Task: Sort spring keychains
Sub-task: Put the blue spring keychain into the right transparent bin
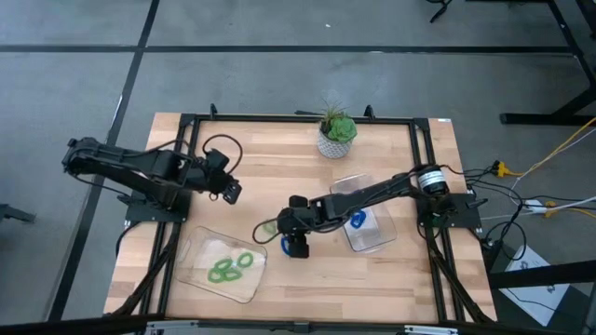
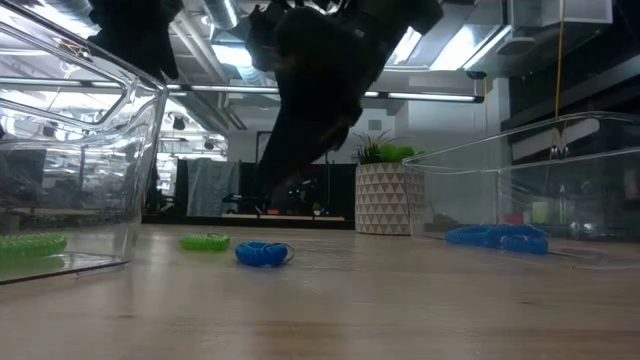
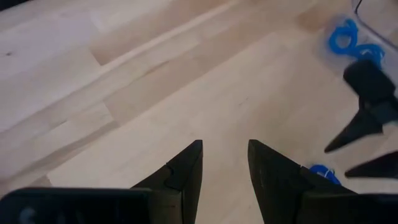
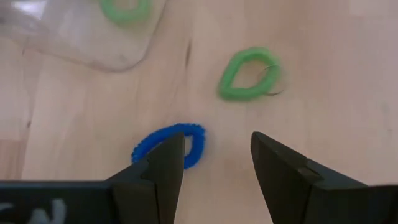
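A loose blue spring keychain [image 4: 166, 144] lies flat on the wooden table, with a loose green one [image 4: 247, 74] a little beyond it. My right gripper [image 4: 214, 149] hangs open above the blue one, slanting down; one finger covers part of the ring, and in the low view the blue ring [image 2: 265, 254] lies free. Three green keychains [image 1: 233, 266] lie in the clear left tray [image 1: 200, 247]. Blue keychains [image 1: 357, 221] lie in the clear right tray [image 1: 382, 237]. My left gripper [image 3: 225, 155] is open above bare table at the left, holding nothing.
A potted plant [image 1: 336, 133] in a white patterned pot stands at the table's far edge, in the middle. A black frame [image 1: 186, 140] runs round the table top. Bare wood lies along the near edge.
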Robot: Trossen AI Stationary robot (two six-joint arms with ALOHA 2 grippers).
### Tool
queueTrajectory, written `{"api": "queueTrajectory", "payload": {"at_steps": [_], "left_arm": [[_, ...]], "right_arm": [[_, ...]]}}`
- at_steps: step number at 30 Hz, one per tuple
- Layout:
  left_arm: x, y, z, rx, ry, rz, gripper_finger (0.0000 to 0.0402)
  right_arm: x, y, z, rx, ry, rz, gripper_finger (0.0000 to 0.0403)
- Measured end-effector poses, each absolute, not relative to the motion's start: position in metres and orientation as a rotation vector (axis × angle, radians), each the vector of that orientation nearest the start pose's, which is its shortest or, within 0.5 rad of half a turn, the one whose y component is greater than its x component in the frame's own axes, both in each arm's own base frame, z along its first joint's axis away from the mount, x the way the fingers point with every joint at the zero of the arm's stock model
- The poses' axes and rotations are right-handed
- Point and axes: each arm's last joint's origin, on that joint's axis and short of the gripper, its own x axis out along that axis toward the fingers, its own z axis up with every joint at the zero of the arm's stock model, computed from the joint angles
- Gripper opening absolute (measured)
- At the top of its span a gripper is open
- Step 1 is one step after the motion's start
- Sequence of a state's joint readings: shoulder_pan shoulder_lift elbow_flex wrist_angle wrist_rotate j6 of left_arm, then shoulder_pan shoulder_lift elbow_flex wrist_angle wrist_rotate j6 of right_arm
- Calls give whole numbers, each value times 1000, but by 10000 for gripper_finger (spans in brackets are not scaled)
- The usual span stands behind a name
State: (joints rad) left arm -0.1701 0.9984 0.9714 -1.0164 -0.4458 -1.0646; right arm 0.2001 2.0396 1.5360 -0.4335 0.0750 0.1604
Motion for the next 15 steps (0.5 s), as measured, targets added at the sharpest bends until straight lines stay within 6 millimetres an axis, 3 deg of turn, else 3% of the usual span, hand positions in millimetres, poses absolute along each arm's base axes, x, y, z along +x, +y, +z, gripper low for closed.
{"api": "queueTrajectory", "payload": {"at_steps": [8,15], "left_arm": [[167,-12,300,-665,723,745,123],[167,-12,300,-657,730,742,123]], "right_arm": [[439,102,168,-4,942,75,185],[442,103,147,-15,988,69,185]]}}
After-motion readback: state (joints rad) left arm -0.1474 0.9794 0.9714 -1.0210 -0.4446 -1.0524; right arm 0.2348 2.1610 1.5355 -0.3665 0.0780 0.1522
